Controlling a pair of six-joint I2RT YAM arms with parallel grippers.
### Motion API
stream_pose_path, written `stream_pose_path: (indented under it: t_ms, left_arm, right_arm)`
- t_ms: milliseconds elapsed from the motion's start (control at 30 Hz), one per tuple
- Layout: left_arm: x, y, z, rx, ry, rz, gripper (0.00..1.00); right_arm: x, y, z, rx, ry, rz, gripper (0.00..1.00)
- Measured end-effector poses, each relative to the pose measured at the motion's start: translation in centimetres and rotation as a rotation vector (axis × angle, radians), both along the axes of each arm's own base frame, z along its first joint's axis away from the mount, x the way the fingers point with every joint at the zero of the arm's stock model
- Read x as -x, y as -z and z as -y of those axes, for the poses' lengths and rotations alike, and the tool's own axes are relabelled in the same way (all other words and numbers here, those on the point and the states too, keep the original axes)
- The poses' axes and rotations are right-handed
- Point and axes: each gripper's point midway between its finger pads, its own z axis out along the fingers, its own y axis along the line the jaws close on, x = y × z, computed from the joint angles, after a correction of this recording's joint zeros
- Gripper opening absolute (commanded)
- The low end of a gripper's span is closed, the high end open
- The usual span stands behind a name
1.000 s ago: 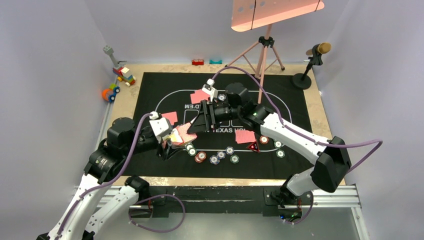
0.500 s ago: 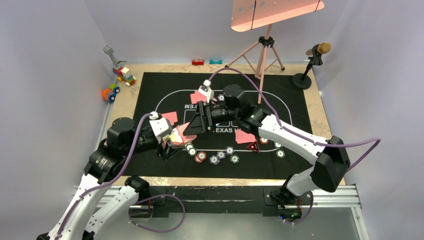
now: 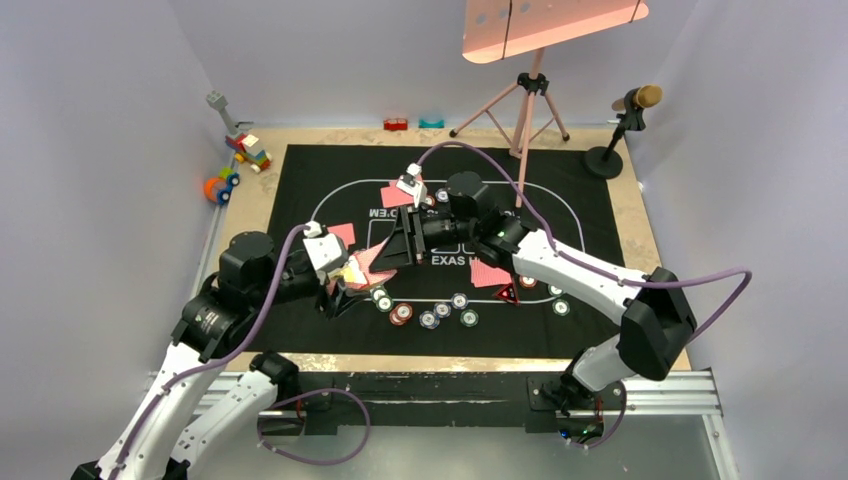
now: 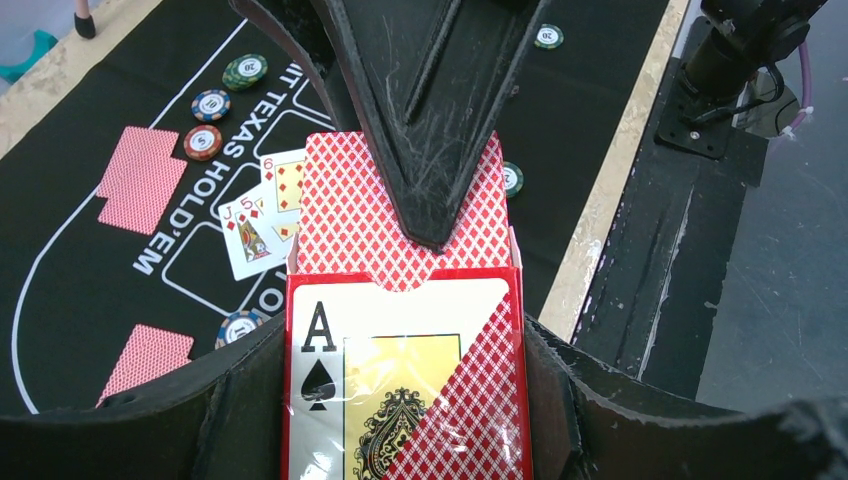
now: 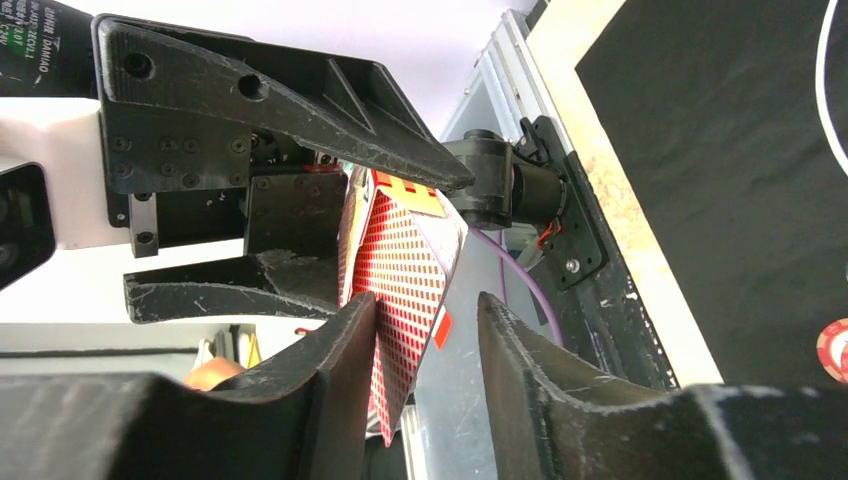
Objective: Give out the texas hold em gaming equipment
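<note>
My left gripper point(image 3: 343, 284) is shut on a red card box point(image 4: 400, 390) with an ace of spades printed on it, held above the black mat point(image 3: 590, 210). A pink-backed card point(image 4: 340, 210) sticks out of the box's top. My right gripper point(image 3: 386, 256) is open around that card. In the right wrist view the card point(image 5: 405, 270) lies against one finger point(image 5: 345, 340) with a gap to the other. Face-down cards point(image 3: 490, 273) lie on the mat. Three face-up cards point(image 4: 262, 205) lie there too. Several chips point(image 3: 430, 318) and a red triangular marker point(image 3: 506, 295) lie near the front.
Colourful toy blocks point(image 3: 248, 150) sit at the far left off the mat. A pink tripod point(image 3: 528, 100) and a microphone stand point(image 3: 622, 125) stand at the back right. Two small blocks point(image 3: 412, 124) lie at the back edge.
My right gripper has partly closed around the protruding card. My left arm has barely moved.
</note>
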Motion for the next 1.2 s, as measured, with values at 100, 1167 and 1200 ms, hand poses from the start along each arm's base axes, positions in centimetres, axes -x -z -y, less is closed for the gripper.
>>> stream_pose_path:
  t_ms: [100,1167,1200]
  left_arm:
    - [-0.1,0.1,0.0,-0.002,0.000,-0.004,0.00]
    - [0.2,0.2,0.0,-0.002,0.003,-0.012,0.00]
    - [0.2,0.1,-0.1,-0.001,0.003,-0.009,0.00]
  right_arm:
    - [-0.5,-0.2,0.5,-0.009,0.009,0.004,0.31]
    - [-2.8,-1.3,5.5,-0.013,0.121,0.031,0.03]
    - [-3.1,-1.4,5.7,-0.015,0.128,0.032,0.02]
